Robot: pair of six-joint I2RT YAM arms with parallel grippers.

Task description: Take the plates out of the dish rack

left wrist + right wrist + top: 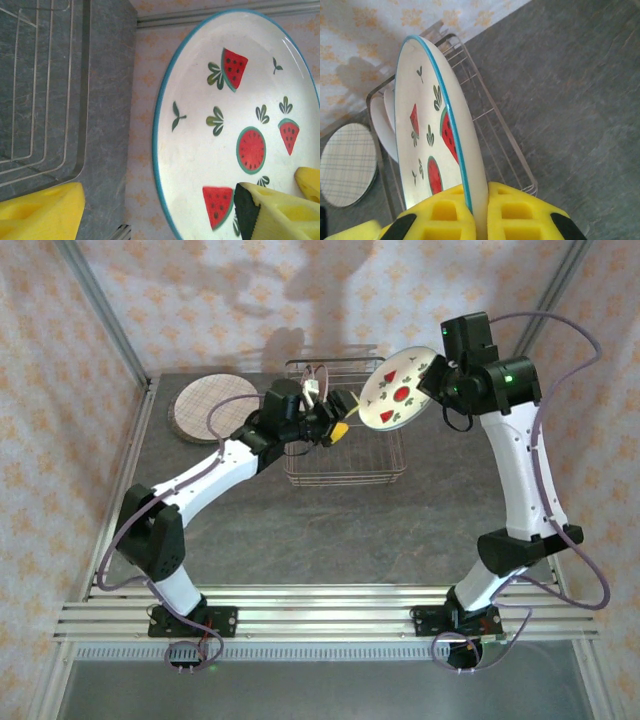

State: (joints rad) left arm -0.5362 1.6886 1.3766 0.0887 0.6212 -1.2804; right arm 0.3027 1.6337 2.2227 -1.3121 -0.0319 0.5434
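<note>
A white plate with a blue rim and watermelon print (398, 388) hangs tilted above the right end of the wire dish rack (345, 476). My right gripper (479, 212) is shut on this plate's rim (451, 135), the edge squeezed between both yellow pads. My left gripper (335, 426) hovers open over the rack, just left of that plate. In the left wrist view the plate (220, 150) faces me beyond my wide-apart fingers (42, 212). A plain white plate (386, 125) still stands in the rack (520, 165). A beige plaid plate (213, 405) lies flat on the table at back left.
The dark grey tabletop (330, 530) stretches open in front of the rack. Patterned walls close in the back and sides, with a metal frame post (100, 315) at left. The plaid plate (347, 165) sits to the left of the rack.
</note>
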